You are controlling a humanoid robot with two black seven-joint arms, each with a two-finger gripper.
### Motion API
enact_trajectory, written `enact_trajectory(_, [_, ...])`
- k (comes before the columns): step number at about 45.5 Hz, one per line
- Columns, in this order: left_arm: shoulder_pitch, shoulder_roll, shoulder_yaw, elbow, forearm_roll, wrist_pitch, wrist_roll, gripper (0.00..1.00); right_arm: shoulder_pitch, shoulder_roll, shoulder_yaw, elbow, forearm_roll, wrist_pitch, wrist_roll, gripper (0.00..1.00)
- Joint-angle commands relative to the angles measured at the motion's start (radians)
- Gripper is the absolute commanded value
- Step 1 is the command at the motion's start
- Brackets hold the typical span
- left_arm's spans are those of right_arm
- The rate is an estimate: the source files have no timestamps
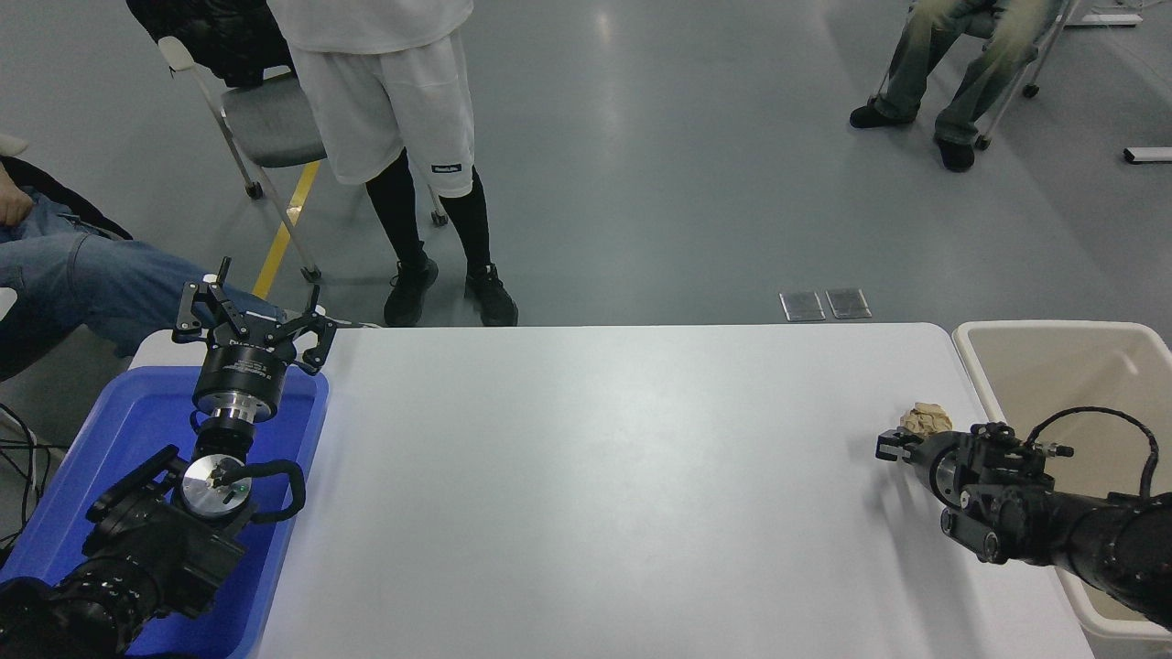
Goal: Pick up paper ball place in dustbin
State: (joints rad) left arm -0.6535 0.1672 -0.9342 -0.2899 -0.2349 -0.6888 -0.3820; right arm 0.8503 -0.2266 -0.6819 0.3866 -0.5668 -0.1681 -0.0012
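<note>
Right claw (890,446) of mine sits low over the counter (586,476) near its right edge, reaching in from the lower right with the arm stretched across the near rim of the dustbin. Its fingers point left and away from me, and from this angle I cannot tell how far apart they are; only a small black tip shows at the front. The paper ball (927,418) lies on the counter just beyond that claw, at its far side, a crumpled tan wad close to the wrist. Whether the claw touches it I cannot tell; it does not look gripped, since the wad sits behind the fingers and not between them.

The dustbin (972,366) stands just off the counter's right edge, a big cream bin with a thick rounded rim. The part of its inside that I can see shows nothing in it; my arm and its looping cable cover the nearer part. The paper ball is near the bin's left wall but outside it, on the counter.

On the other side, my left claw (252,316) hangs with its fingers spread wide, holding nothing, over the far end of the blue tray (101,458) at the counter's left edge. The visible floor of the tray is bare blue plastic, the rest hidden under my left arm.
</note>
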Motion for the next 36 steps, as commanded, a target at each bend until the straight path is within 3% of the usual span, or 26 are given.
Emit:
enact_trajectory(1, [0.000,0.000,0.000,0.000,0.000,0.002,0.000,0.99,0.078,-0.069,-0.016,0.127,-0.002,0.028,0.003,0.00])
enact_trajectory(36, [0.000,0.000,0.000,0.000,0.000,0.000,0.000,0.99,0.607,-0.395,-0.057,0.606,-0.004,0.691,0.009,0.00])
